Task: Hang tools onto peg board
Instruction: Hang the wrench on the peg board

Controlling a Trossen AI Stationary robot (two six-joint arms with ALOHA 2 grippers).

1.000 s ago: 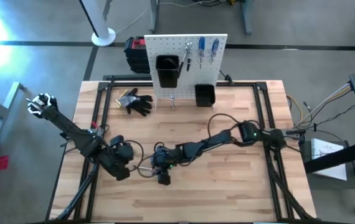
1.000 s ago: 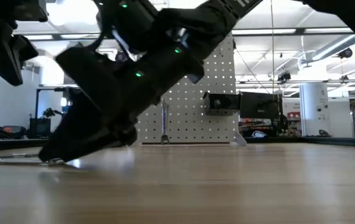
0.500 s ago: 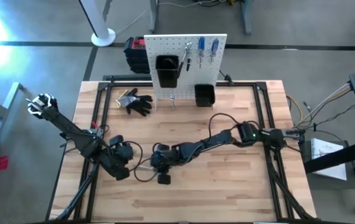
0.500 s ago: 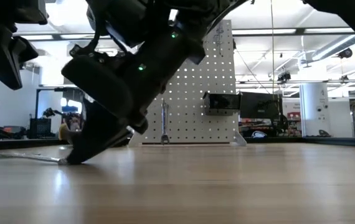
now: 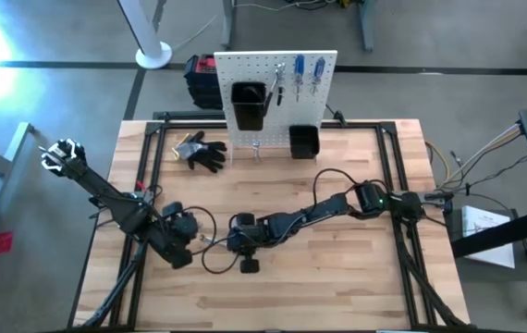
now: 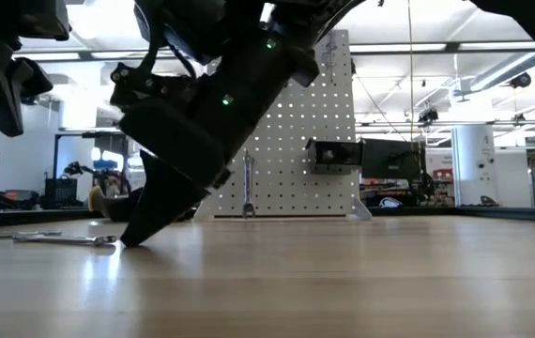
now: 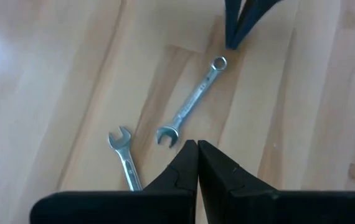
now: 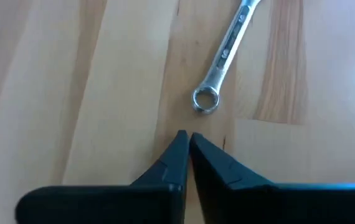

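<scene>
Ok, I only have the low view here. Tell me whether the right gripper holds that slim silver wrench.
Observer: No. The right gripper is shut on nothing; the slim silver wrench lies flat on the light wooden tabletop, its ring end just beyond the fingertips.
Operator: Count the wrenches down there.
Observer: Two. A shorter silver wrench lies beside it, not touching.
Operator: Report the left gripper.
Observer: The left gripper is shut and empty, close to both wrenches' open ends.
</scene>
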